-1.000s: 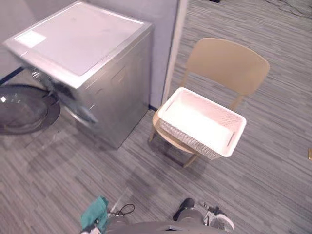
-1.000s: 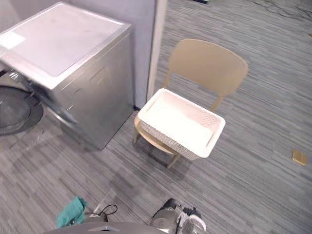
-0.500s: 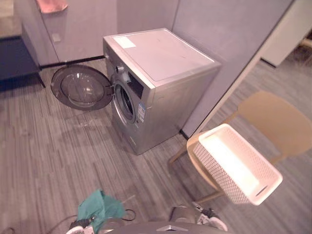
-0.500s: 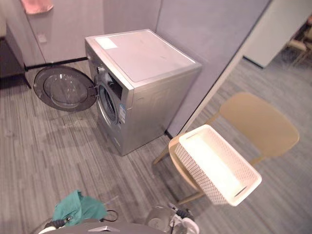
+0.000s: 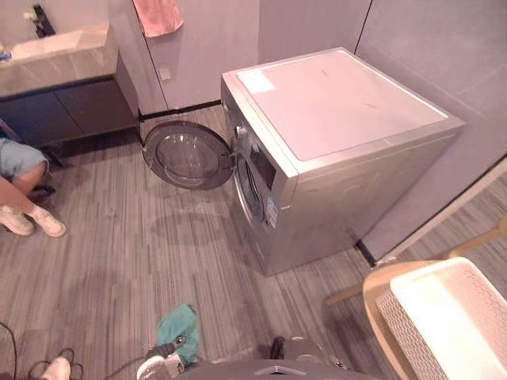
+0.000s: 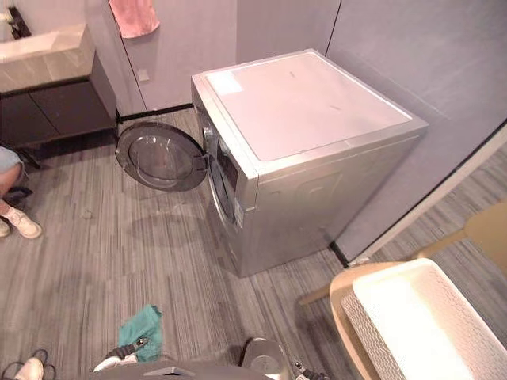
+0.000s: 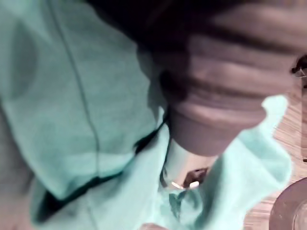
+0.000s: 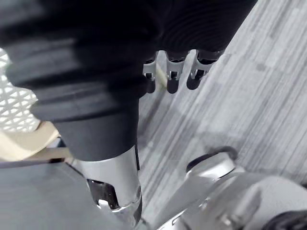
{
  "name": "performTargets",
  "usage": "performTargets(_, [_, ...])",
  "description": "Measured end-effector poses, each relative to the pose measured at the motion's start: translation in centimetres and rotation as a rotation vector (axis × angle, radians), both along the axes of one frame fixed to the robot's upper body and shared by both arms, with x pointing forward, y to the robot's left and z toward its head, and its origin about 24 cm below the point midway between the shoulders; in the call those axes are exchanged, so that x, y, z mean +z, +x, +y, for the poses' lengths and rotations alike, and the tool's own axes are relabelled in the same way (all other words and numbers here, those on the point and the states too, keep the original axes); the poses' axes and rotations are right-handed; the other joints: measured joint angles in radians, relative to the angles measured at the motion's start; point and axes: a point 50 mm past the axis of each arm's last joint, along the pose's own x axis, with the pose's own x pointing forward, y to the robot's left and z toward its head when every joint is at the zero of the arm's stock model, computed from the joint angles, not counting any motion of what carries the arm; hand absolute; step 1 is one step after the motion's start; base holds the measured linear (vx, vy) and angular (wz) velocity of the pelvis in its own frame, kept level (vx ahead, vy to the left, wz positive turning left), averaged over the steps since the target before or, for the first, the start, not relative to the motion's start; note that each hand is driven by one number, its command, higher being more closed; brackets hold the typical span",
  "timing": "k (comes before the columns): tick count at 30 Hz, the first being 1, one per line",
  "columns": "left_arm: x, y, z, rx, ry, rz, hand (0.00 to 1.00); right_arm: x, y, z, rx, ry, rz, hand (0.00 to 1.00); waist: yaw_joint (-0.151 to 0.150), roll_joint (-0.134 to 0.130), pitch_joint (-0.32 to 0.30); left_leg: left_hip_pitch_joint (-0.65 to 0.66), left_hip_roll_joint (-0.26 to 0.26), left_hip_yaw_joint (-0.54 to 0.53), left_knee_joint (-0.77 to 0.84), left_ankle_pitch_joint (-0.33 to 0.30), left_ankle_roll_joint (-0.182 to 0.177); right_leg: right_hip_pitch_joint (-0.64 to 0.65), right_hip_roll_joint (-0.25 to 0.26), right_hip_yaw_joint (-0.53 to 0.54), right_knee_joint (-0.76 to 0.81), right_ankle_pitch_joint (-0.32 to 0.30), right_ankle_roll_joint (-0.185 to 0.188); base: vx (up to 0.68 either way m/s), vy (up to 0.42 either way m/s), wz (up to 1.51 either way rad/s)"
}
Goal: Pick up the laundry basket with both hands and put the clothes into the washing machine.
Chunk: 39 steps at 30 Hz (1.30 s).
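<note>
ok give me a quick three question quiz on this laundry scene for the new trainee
1. True or false: the door of the washing machine stands open.
2. The white laundry basket rests on: A the washing machine, B the tan chair, C a shelf.
3. What colour is the cloth at the left hand?
Key: 1 true. 2 B. 3 green.
</note>
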Motion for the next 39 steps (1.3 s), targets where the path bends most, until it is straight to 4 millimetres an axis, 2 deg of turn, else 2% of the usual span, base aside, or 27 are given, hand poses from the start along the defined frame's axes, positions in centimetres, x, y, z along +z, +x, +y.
performTargets(1, [0.1,0.2,0.3,0.029,0.002,-0.016,1.00,0.2,0.6,0.0,0.005,-0.010,-0.026,0.00,-0.002,0.002,0.002,-0.073,0.024,0.050,0.233,0.120,0.003,0.043,0.017,-0.004,-0.003,-0.013,-0.020,0.39,-0.038,0.27])
performTargets(2, [0.1,0.1,0.4,0.040,0.001,-0.016,1.00,0.3,0.6,0.0,0.011,-0.015,-0.026,0.00,0.001,0.003,0.005,-0.097,0.043,0.084,0.319,0.177,0.006,0.067,0.027,-0.001,-0.007,-0.019,-0.029,0.36,-0.014,-0.12])
performTargets(4, [0.0,-0.6,0.9,0.075,0.009,-0.002,1.00,0.5,1.9,0.2,0.033,-0.011,-0.060,0.00,0.032,-0.005,0.011,-0.174,0.105,0.186,0.528,0.180,0.020,0.136,0.053,0.066,-0.043,-0.027,-0.039,0.38,0.094,-0.95])
performTargets(5, [0.2,-0.6,1.5,0.104,0.016,-0.010,1.00,0.8,3.1,0.6,0.065,-0.012,-0.091,0.00,0.048,-0.020,0.020,-0.205,0.136,0.204,0.522,0.145,0.062,0.163,0.051,0.117,-0.071,-0.019,-0.025,0.31,0.156,-1.22])
performTargets(7, [0.3,-0.8,2.3,0.115,0.039,-0.010,1.00,0.9,4.3,1.2,0.097,-0.013,-0.107,0.00,0.068,-0.039,0.023,-0.239,0.188,0.203,0.388,0.084,0.158,0.185,0.028,0.198,-0.110,-0.004,0.000,0.21,0.196,-1.23])
performTargets(9, [0.3,-1.1,2.9,0.133,0.053,-0.001,1.00,1.2,5.8,1.6,0.136,-0.016,-0.133,0.00,0.075,-0.050,0.026,-0.238,0.217,0.145,0.141,0.057,0.195,0.189,-0.010,0.282,-0.134,-0.009,0.027,0.23,0.370,-1.28])
performTargets(10, [0.2,-1.5,3.1,0.151,0.054,0.013,1.00,1.4,6.4,1.5,0.154,-0.023,-0.144,0.00,0.075,-0.051,0.025,-0.218,0.223,0.060,-0.050,0.059,0.198,0.176,-0.040,0.337,-0.130,-0.021,0.060,0.24,0.470,-1.13])
performTargets(12, [0.0,-2.3,3.1,0.175,0.060,0.038,1.00,1.6,6.9,1.3,0.171,-0.032,-0.150,0.00,0.079,-0.051,0.024,-0.188,0.221,-0.081,-0.227,0.076,0.214,0.147,-0.074,0.416,-0.104,-0.049,0.113,0.22,0.557,-1.18])
performTargets(13, [-0.2,-3.3,3.1,0.188,0.057,0.073,1.00,1.4,6.3,0.6,0.170,-0.044,-0.122,0.00,0.075,-0.041,0.015,-0.170,0.218,-0.163,-0.294,0.094,0.191,0.130,-0.110,0.474,-0.090,-0.077,0.170,0.27,0.712,-1.12])
performTargets(14, [-0.4,-3.9,2.9,0.184,0.051,0.094,1.00,1.3,5.8,0.1,0.168,-0.051,-0.100,0.00,0.075,-0.030,0.004,-0.163,0.217,-0.161,-0.322,0.110,0.165,0.127,-0.126,0.495,-0.089,-0.088,0.196,0.35,0.905,-1.04])
performTargets(15, [-0.5,-4.5,3.8,0.171,0.069,0.125,1.00,0.6,4.6,0.4,0.134,-0.018,-0.054,0.00,0.075,-0.073,-0.004,-0.159,0.148,-0.095,-0.256,0.042,0.027,0.127,-0.213,0.554,-0.083,-0.084,0.233,0.26,0.624,-0.71])
performTargets(16, [-0.4,-4.8,4.7,0.159,0.094,0.141,1.00,0.1,3.7,1.2,0.118,0.015,-0.022,0.00,0.076,-0.109,-0.020,-0.160,0.110,-0.076,-0.254,0.030,0.032,0.116,-0.247,0.573,-0.077,-0.049,0.225,0.30,0.692,-0.36])
performTargets(17, [-0.2,-5.1,5.8,0.133,0.128,0.171,1.00,-0.5,2.7,2.4,0.089,0.066,0.011,0.00,0.045,-0.136,-0.032,-0.147,0.074,-0.061,-0.250,0.023,0.054,0.102,-0.271,0.581,-0.049,0.057,0.175,0.30,0.584,-0.12])
performTargets(18, [-0.2,-4.7,6.0,0.102,0.141,0.168,1.00,-0.7,2.3,2.7,0.042,0.087,0.011,0.00,0.042,-0.139,-0.033,-0.121,0.063,-0.045,-0.273,0.029,0.069,0.062,-0.272,0.594,-0.007,0.156,0.141,0.31,0.651,-0.36])
performTargets(19, [-0.2,-4.5,5.7,0.047,0.146,0.173,1.00,-0.7,2.0,2.5,0.029,0.078,0.015,0.00,0.046,-0.139,-0.032,-0.069,0.052,0.015,-0.331,0.048,0.102,-0.018,-0.273,0.600,0.071,0.300,0.062,0.26,0.609,-0.93])
performTargets(20, [-0.3,-4.2,5.2,-0.015,0.149,0.173,1.00,-0.6,2.3,2.4,0.027,0.075,0.000,0.00,0.045,-0.132,-0.029,-0.010,0.053,0.082,-0.406,0.074,0.144,-0.100,-0.271,0.578,0.188,0.359,-0.007,0.17,0.447,-0.99])
performTargets(21, [-0.2,-4.0,5.2,-0.033,0.154,0.172,1.00,-0.5,2.5,2.3,0.021,0.070,-0.011,0.00,0.040,-0.127,-0.025,0.019,0.050,0.108,-0.442,0.087,0.160,-0.144,-0.267,0.541,0.275,0.331,-0.010,0.13,0.360,-0.87])
performTargets(23, [-0.2,-3.5,5.0,-0.092,0.166,0.167,1.00,-0.2,2.8,1.5,0.023,0.041,-0.028,0.00,0.023,-0.104,-0.011,0.133,0.032,0.184,-0.574,0.131,0.196,-0.213,-0.282,0.245,0.527,0.202,-0.018,0.12,0.319,-0.68])
performTargets(25, [-0.1,-2.8,4.8,-0.118,0.171,0.153,1.00,-0.1,2.8,1.5,0.024,0.038,-0.030,0.00,0.020,-0.102,-0.012,0.174,0.002,0.249,-0.624,0.139,0.208,-0.213,-0.279,0.064,0.583,0.142,-0.016,0.09,0.229,-0.73])
performTargets(26, [-0.1,-2.4,4.7,-0.124,0.170,0.146,1.00,-0.1,2.9,1.5,0.027,0.038,-0.031,0.00,0.021,-0.102,-0.012,0.177,-0.004,0.273,-0.628,0.137,0.212,-0.212,-0.259,0.031,0.575,0.122,0.002,0.12,0.129,-1.11])
performTargets(27, [-0.2,-2.3,4.4,-0.129,0.161,0.150,1.00,-0.1,3.2,1.5,0.043,0.039,-0.036,0.00,0.022,-0.099,-0.008,0.187,-0.011,0.323,-0.633,0.135,0.215,-0.201,-0.199,-0.002,0.494,0.076,0.026,0.15,0.137,-1.38])
performTargets(28, [-0.3,-2.1,3.6,-0.127,0.134,0.147,1.00,0.1,4.0,1.2,0.050,0.030,-0.054,0.00,0.023,-0.087,0.016,0.209,-0.007,0.371,-0.642,0.135,0.216,-0.146,-0.167,-0.030,0.376,0.048,0.035,0.13,0.104,-1.50])
performTargets(31, [-0.4,-0.4,1.7,-0.148,0.080,0.113,1.00,0.8,5.9,0.2,0.067,-0.001,-0.096,0.00,0.019,-0.024,0.061,0.215,-0.001,0.484,-0.655,0.144,0.222,-0.091,-0.132,-0.165,0.167,0.037,0.005,0.05,0.068,-1.40])
performTargets(33, [-0.3,0.4,1.0,-0.165,0.069,0.090,1.00,0.9,6.2,0.2,0.069,-0.001,-0.100,0.00,0.019,-0.012,0.062,0.216,-0.009,0.535,-0.677,0.148,0.216,-0.082,-0.091,-0.154,0.054,0.041,-0.013,0.01,0.005,-1.01])
performTargets(35, [-0.1,1.6,0.1,-0.212,0.064,0.065,1.00,0.8,6.0,0.5,0.056,0.008,-0.098,0.00,0.009,-0.008,0.066,0.236,-0.009,0.548,-0.718,0.171,0.210,-0.033,-0.031,-0.126,-0.091,0.077,-0.036,-0.02,-0.016,-0.51])
performTargets(36, [-0.1,1.6,0.1,-0.214,0.064,0.062,1.00,0.7,5.9,0.5,0.053,0.010,-0.096,0.00,0.009,-0.010,0.066,0.237,-0.007,0.548,-0.717,0.175,0.205,-0.025,-0.026,-0.126,-0.107,0.084,-0.036,-0.02,-0.015,-0.09])
performTargets(39, [0.3,2.2,0.5,-0.217,0.088,0.022,1.00,0.2,4.8,1.2,0.044,0.029,-0.054,0.00,0.031,-0.052,0.062,0.188,0.021,0.549,-0.516,0.169,0.191,0.070,-0.004,-0.106,-0.260,0.119,-0.026,-0.03,-0.098,-0.03])
